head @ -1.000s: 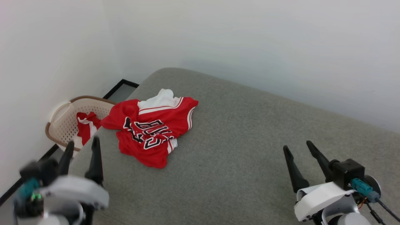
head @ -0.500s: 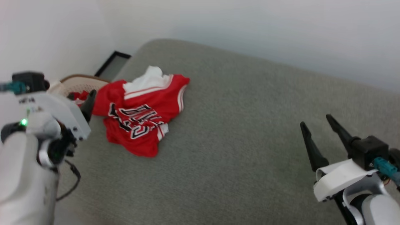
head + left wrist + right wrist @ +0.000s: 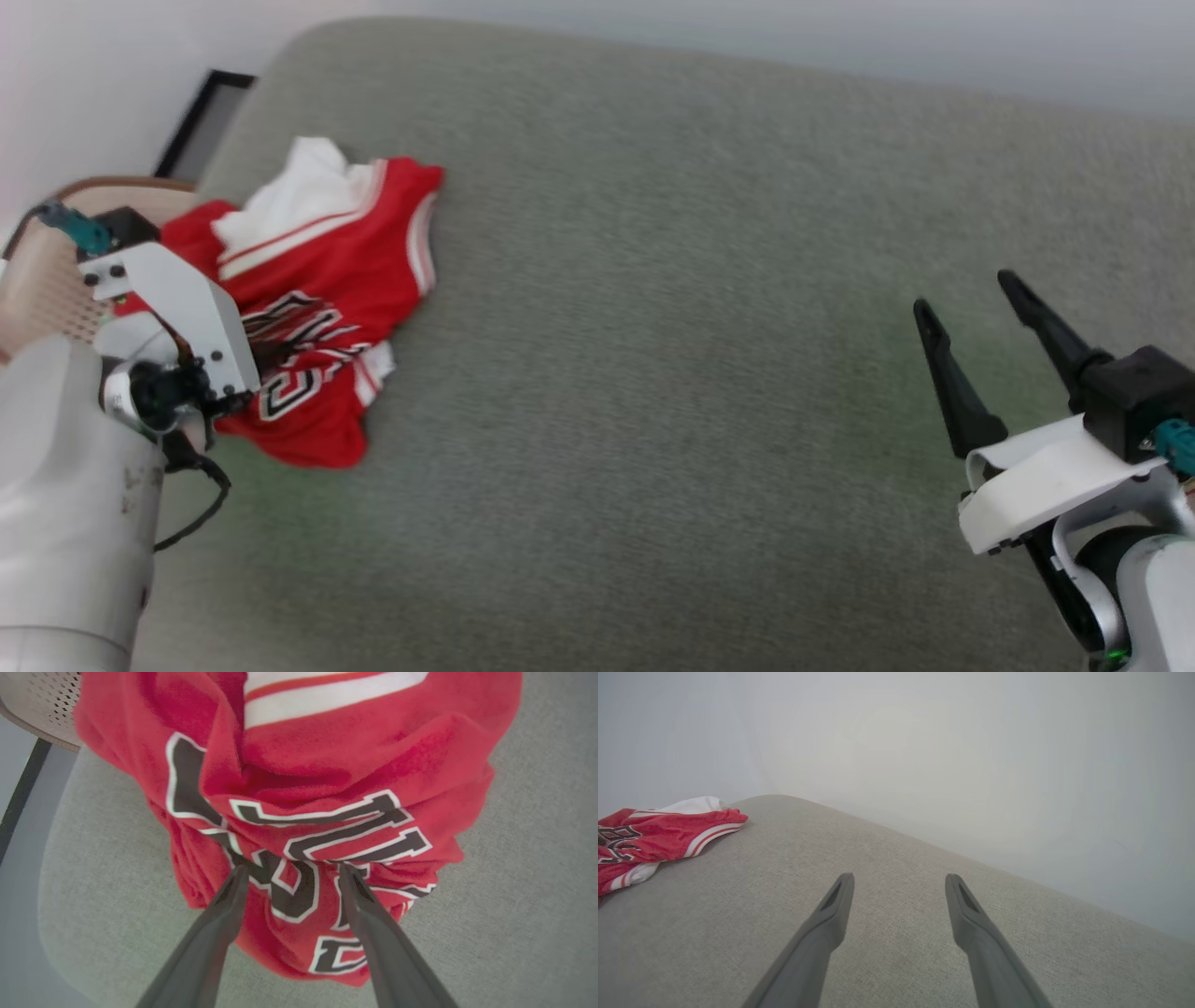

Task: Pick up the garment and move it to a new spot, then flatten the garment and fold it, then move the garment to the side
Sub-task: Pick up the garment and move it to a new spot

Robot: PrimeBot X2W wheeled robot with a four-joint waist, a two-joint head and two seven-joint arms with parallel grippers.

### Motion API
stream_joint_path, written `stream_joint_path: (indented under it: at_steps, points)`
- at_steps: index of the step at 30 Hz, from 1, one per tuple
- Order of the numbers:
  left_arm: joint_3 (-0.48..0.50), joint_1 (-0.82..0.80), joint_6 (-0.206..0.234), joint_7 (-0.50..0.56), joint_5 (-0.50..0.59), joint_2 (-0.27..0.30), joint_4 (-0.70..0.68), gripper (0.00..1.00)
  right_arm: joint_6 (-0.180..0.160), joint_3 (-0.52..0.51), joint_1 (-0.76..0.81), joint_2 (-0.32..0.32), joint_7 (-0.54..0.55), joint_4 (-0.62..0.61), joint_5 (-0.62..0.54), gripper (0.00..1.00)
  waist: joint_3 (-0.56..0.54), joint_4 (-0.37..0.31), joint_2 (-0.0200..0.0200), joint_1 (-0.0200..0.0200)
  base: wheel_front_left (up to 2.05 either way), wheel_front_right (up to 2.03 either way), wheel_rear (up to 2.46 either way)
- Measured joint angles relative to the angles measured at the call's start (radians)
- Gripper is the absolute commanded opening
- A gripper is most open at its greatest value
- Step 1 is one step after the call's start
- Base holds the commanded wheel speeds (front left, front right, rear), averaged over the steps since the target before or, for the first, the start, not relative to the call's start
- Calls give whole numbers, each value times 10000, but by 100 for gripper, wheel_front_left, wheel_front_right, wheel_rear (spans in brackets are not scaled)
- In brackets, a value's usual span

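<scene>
So, the red jersey [image 3: 345, 233] is seen crumpled near the left corner of the grey cushion [image 3: 653, 392], just beside a perforated beige basket [image 3: 42, 280]. The left gripper [image 3: 289, 870] is held over its black lettering, fingers spread wide, nothing grabbed. The right gripper [image 3: 962, 291] is held open too, well apart.

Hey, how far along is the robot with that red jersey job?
Done: nothing; the garment lies crumpled at the edge of the grey cushion beside the basket. In hand: the left claw is open over the lettering, gripping nothing. The right claw hangs open, well apart. Left: pick up, move, flatten, fold, set aside.
</scene>
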Motion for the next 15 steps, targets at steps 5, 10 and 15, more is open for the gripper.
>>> stream_joint_path:
  at_steps: [5, 10, 15]
  points:
    - [-77, -378, -29, -196, 19, -144, 1156, 100, 0, -40, -95, -75, 119, -190, 2, 100, 465, -437, 0, 0, 0, 0, 0]
    - [-92, -711, -58, -454, 4, -209, 2067, 100, 0, -100, -113, -81, 203, -305, 2, 100, 805, -755, 0, 0, 0, 0, 0]
    - [-56, -938, -84, -821, -46, -268, 2685, 100, 0, -132, -116, -67, 257, -307, 2, 100, 955, -882, 0, 0, 0, 0, 0]
